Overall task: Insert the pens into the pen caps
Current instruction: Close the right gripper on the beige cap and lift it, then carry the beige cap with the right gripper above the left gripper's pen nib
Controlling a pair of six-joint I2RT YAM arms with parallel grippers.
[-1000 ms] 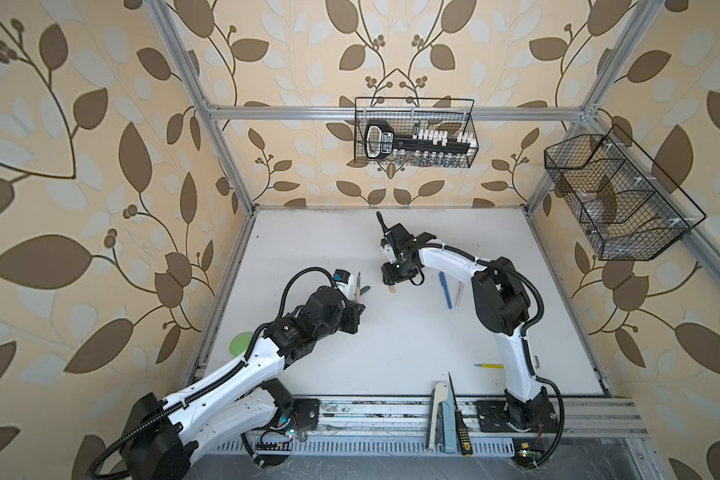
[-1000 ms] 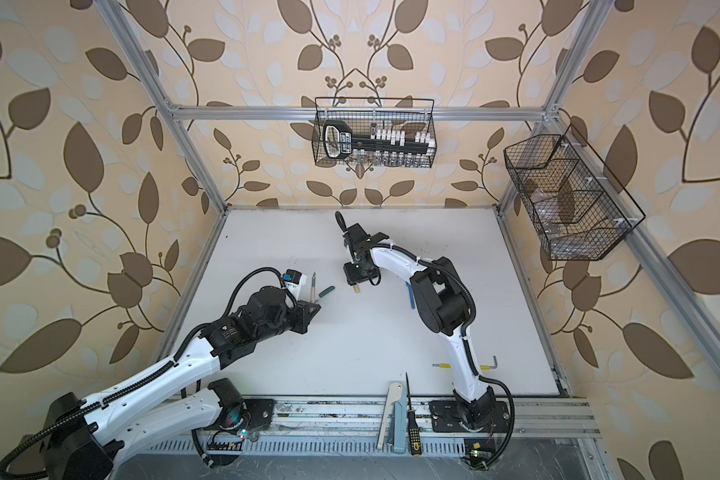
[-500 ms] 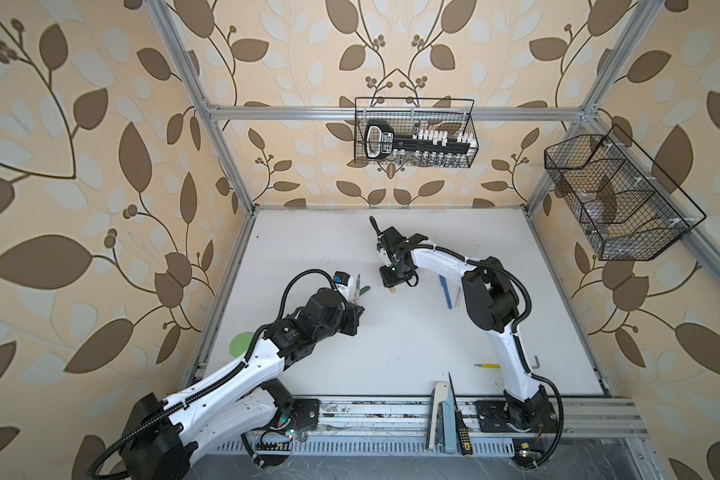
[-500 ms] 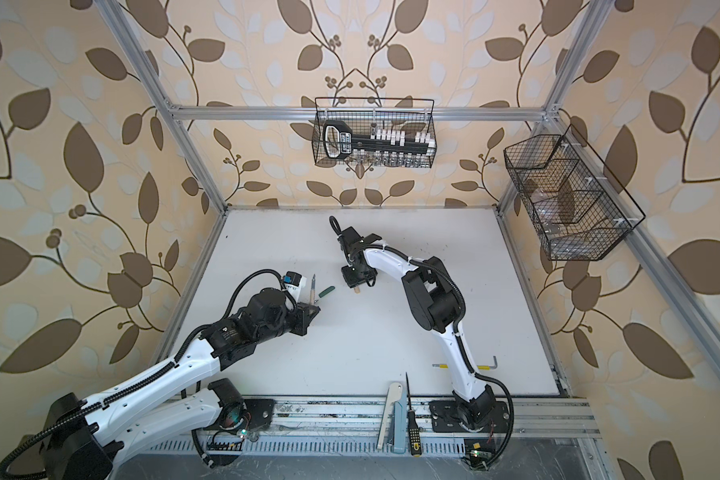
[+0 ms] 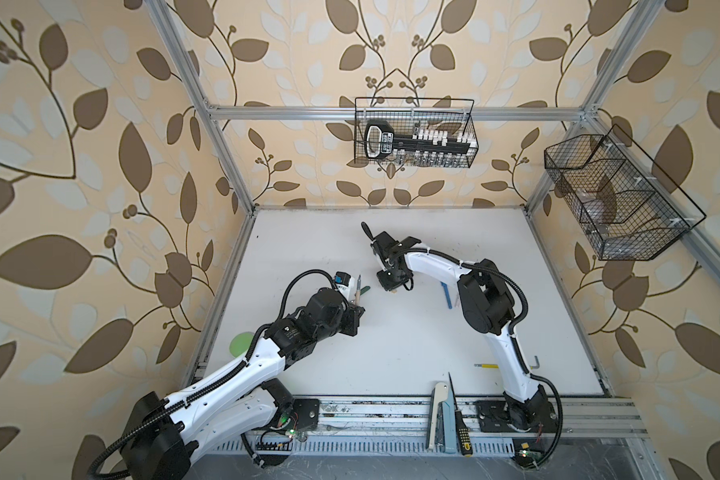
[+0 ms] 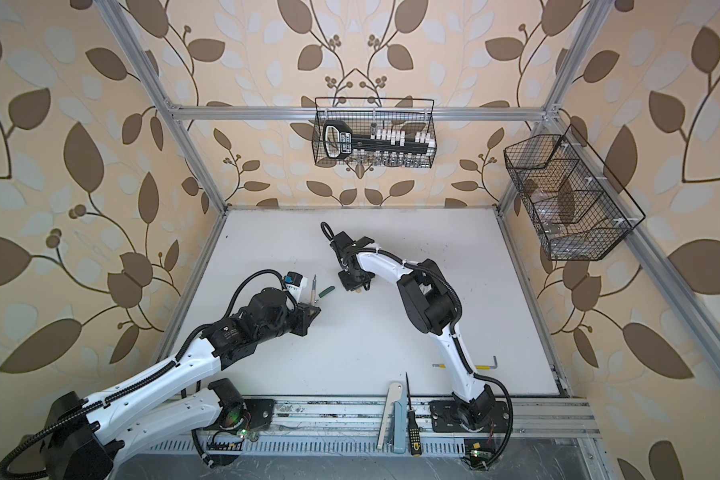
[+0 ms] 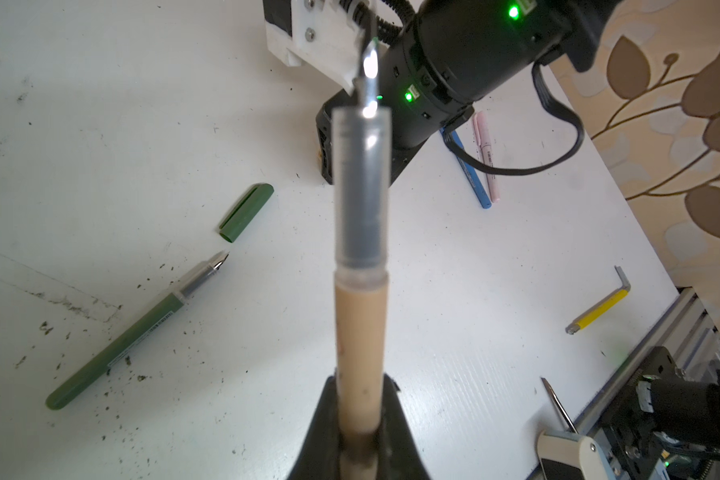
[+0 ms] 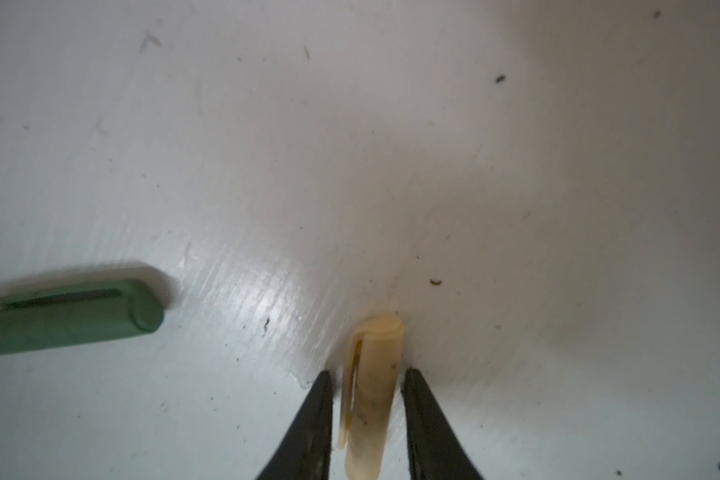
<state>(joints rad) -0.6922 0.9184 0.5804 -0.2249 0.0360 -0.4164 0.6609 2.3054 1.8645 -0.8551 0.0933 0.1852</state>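
Tan cap [image 8: 371, 390] lies between parted jaws of the right pincer [image 8: 367, 373]; an off-centre squeeze could flick it away.

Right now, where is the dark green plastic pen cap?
In both top views the cap lies on the table, left of centre, between the tan pen in the left gripper and the right gripper.

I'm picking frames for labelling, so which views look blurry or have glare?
Left wrist view: the tan plastic stick pen is out of focus, glare on its tip; right wrist view: soft, shadowed, tan clipped cap blurred; both top views sharp.
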